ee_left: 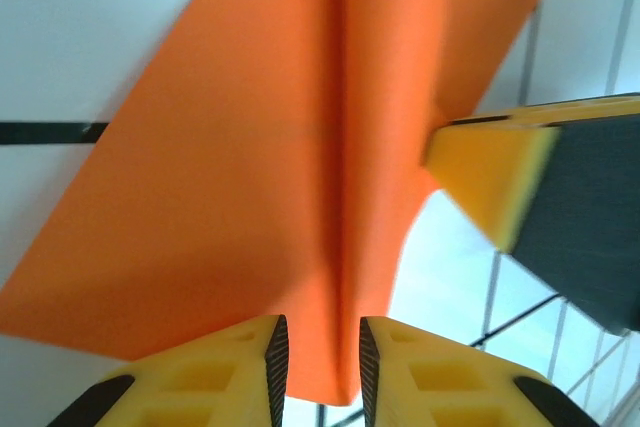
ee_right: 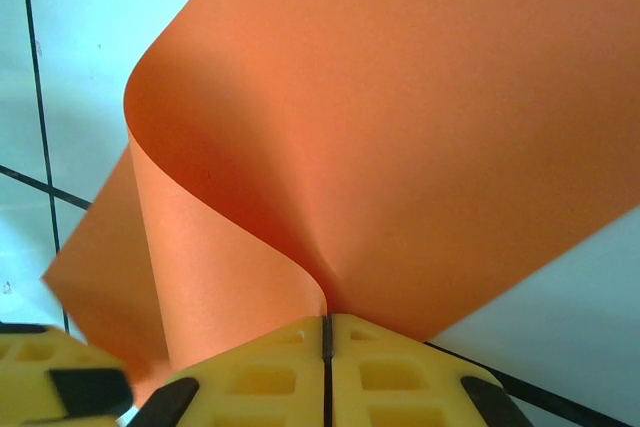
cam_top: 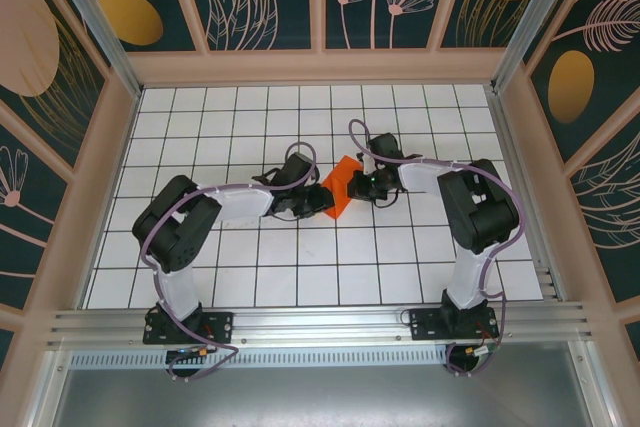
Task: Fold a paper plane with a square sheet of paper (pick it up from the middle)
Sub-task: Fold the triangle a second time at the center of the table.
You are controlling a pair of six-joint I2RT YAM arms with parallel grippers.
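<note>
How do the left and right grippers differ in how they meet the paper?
The left gripper has its jaws a little apart, the fold of the paper between them, grip unclear; the right gripper has its jaws shut tight on the paper. The left gripper reaches in from the left, the right gripper from the right. Both have yellow fingers.

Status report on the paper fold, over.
Right gripper jaws shut on the square sheet of paper. Left gripper jaws slightly apart astride its crease. Sheet curled. Nothing blocking.
</note>
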